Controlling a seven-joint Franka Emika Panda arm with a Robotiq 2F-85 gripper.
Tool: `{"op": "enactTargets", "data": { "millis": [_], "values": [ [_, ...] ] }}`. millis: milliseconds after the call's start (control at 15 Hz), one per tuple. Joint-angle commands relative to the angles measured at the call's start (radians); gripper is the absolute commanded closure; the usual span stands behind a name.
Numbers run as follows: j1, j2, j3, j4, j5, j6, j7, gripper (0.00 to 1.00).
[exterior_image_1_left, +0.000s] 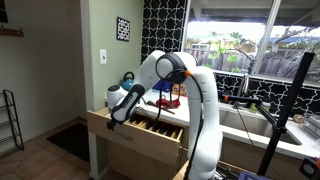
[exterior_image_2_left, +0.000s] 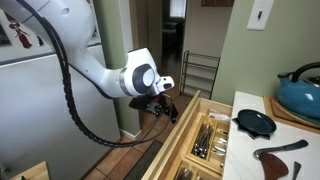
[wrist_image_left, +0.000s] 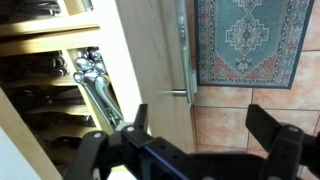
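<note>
Hovering wide open and empty, the gripper (wrist_image_left: 200, 125) faces the front of the pulled-out drawer (exterior_image_2_left: 180, 122), whose handle (wrist_image_left: 185, 50) lies just ahead of its fingers. This looks like the approach step; the next move calls for lining up squarely on that handle.

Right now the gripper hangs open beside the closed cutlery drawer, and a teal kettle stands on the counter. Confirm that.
Not quite: the cutlery drawer is pulled open, not closed, as an exterior view shows. The gripper does hang open beside it, and the teal kettle stands on the counter.
</note>
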Motion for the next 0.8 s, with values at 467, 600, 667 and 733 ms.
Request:
{"op": "enactTargets", "data": {
  "millis": [467, 600, 667, 733],
  "values": [
    [-0.159, -0.153, -0.014, -0.099, -0.014, -0.001, -0.041, 0.00],
    [-0.155, -0.147, -0.006, -0.093, -0.014, -0.001, -0.040, 0.00],
    [-0.152, -0.144, -0.002, -0.091, -0.014, -0.001, -0.039, 0.00],
    [-0.151, -0.143, 0.001, -0.091, -0.014, -0.001, -0.038, 0.00]
  ]
}}
